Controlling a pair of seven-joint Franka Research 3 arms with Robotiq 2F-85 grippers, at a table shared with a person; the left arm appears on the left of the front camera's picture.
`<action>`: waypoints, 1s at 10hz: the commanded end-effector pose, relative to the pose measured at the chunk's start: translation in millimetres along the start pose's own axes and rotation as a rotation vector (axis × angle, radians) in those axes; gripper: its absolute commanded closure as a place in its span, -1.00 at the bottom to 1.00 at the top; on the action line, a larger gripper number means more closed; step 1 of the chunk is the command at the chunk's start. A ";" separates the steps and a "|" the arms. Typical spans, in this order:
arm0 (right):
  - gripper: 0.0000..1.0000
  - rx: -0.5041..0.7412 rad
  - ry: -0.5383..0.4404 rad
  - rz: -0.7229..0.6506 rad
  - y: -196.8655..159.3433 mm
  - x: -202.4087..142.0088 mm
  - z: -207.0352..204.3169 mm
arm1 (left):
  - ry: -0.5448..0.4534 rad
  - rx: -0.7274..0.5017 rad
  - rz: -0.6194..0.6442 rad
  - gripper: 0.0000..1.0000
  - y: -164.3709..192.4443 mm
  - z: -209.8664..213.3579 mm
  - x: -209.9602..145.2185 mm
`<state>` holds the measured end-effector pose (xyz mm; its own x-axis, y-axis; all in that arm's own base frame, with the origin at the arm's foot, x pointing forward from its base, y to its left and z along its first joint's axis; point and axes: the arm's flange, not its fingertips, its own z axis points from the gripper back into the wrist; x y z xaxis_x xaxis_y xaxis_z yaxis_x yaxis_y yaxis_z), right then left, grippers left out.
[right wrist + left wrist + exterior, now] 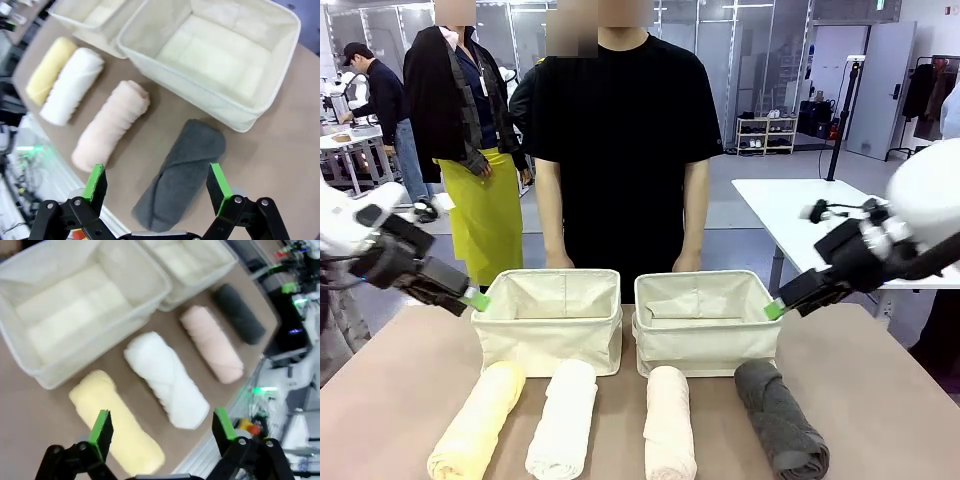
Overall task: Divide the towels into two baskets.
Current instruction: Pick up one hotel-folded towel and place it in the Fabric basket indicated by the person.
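Towels: four rolls lie side by side on the surface [390,400], on the robot's side of the baskets: pale yellow towel [478,420], white towel [563,418], cream-pink towel [669,422], dark grey towel [780,418]. None is in a basket yet.
Why so laid: the rolls lie lengthwise toward the robot, with gaps between them. This spacing likely lets fingers come down on either side of a roll.
Baskets: the left basket [548,335] and the right basket [705,345] stand just beside each other, mouths up, both empty. Two rolls lie before each, which suggests a two-and-two split.
Left hand: the left hand [472,297] hangs in the air off the left basket's outer corner, fingers spread wide, holding and touching nothing. Its wrist view looks down on the yellow and white rolls.
Right hand: the right hand [775,308] hangs off the right basket's outer corner, jaws likewise wide apart and empty. Its wrist view frames the grey roll between its fingers, well below them.
Person: a person [620,150] stands at the far side behind the baskets, arms down, touching nothing.
Step in hand: judged to be the start, before any grasp.
Next move: each hand probably needs to descend across a roll's short width; soft terry may sag or unroll if pinched near an end.
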<state>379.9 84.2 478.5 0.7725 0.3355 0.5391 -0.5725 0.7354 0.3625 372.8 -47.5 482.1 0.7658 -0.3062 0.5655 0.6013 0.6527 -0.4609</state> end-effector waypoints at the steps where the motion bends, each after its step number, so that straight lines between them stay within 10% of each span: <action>1: -1.00 0.185 -0.027 -0.115 -32.6 -12.1 18.9 | -0.021 -0.133 0.146 -1.00 30.8 20.3 -14.0; 10: -1.00 0.317 -0.492 -0.659 -188.1 -193.3 181.3 | -0.500 -0.246 0.418 -1.00 118.1 175.2 -189.3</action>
<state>283.5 -212.4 449.6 0.8264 -0.4080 0.3880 -0.1571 0.4947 0.8547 256.8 209.8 450.3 0.7922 0.3182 0.5208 0.3361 0.4847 -0.8075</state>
